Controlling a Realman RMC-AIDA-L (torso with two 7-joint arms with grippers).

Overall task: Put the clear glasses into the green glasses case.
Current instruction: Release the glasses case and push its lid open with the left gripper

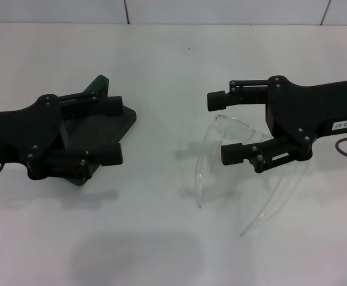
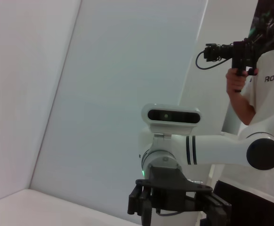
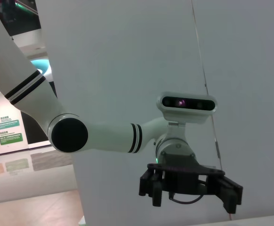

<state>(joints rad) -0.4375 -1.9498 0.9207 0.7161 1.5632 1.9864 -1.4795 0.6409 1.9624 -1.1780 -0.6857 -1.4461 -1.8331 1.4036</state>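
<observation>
The right gripper (image 1: 218,127) holds its jaws open high above the clear glasses (image 1: 236,128) on the white bench (image 1: 161,59). The left gripper (image 1: 117,130), jaws open too, hangs over the green glasses case (image 1: 111,122), partly hiding it

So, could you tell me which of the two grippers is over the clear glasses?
The right gripper: its open fingers are well above the clear glasses, while the left gripper is over the green glasses case.
</observation>
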